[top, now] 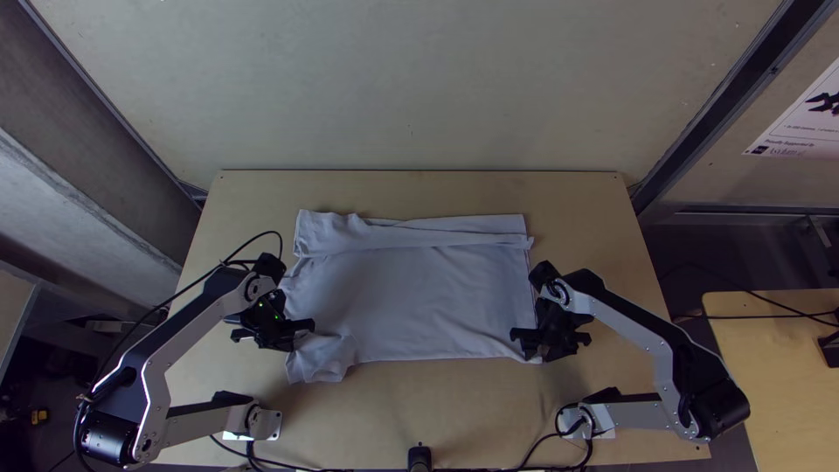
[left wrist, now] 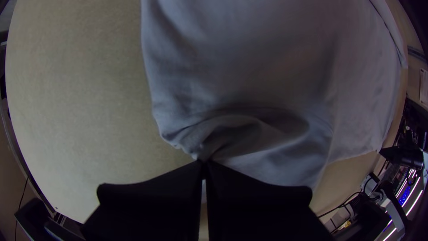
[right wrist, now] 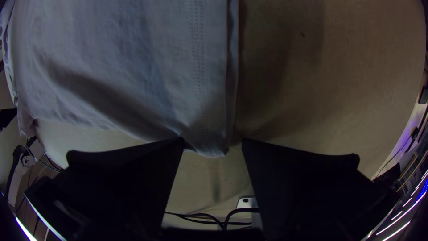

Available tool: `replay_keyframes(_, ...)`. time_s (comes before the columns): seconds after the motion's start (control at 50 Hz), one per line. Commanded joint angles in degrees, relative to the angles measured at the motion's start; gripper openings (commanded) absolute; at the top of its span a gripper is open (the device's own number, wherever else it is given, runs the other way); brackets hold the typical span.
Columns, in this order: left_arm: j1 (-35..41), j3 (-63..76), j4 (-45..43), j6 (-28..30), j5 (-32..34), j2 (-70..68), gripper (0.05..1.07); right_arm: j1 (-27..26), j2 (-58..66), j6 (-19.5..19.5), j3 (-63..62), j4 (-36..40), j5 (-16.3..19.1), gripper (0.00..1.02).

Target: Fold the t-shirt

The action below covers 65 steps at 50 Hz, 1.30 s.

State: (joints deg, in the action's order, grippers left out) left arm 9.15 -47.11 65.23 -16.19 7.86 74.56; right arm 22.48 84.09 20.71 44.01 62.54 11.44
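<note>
A pale grey t-shirt (top: 419, 297) lies across the middle of the table, with a folded-over strip along its far edge and a bunched part at its near left corner. My left gripper (top: 312, 326) is at the shirt's left edge, just above that bunched part. In the left wrist view the left gripper (left wrist: 203, 163) is shut on a pinch of the rumpled shirt (left wrist: 267, 143). At the near right corner stands my right gripper (top: 527, 345). In the right wrist view the right gripper (right wrist: 213, 143) is open, the shirt's corner (right wrist: 207, 140) between its fingers.
The wooden table (top: 419, 406) shows bare wood around the shirt. Cables (top: 297, 465) run along its near edge, where a small black post (top: 419, 458) stands in the middle. A wall (top: 411, 87) rises behind the far edge.
</note>
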Motion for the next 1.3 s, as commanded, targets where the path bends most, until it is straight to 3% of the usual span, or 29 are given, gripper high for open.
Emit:
replay_keyframes(0.0,-1.9,-0.7,1.5,1.7,-0.5,-0.6,0.08,0.4,-0.1,-1.7,-2.4,-2.3,1.0,0.26)
replay_keyframes(0.08,-3.4,-1.2,1.8,2.6,-0.5,-0.9,0.08,0.4,-3.9,-1.7,-3.6,-5.7,1.0,0.02)
replay_keyframes(0.36,-7.7,-3.5,2.4,6.2,-0.3,-4.9,0.08,-1.2,-10.7,-1.2,-0.9,-5.1,0.5,0.03)
replay_keyframes(0.66,-13.5,-3.0,3.7,10.1,-0.2,-6.6,0.08,-5.7,-10.8,-1.5,-0.4,-5.1,-4.5,0.02)
replay_keyframes(1.28,-14.3,-17.2,3.8,10.0,0.0,0.7,0.08,-5.4,-7.5,-1.1,11.9,-5.1,-8.3,0.02)
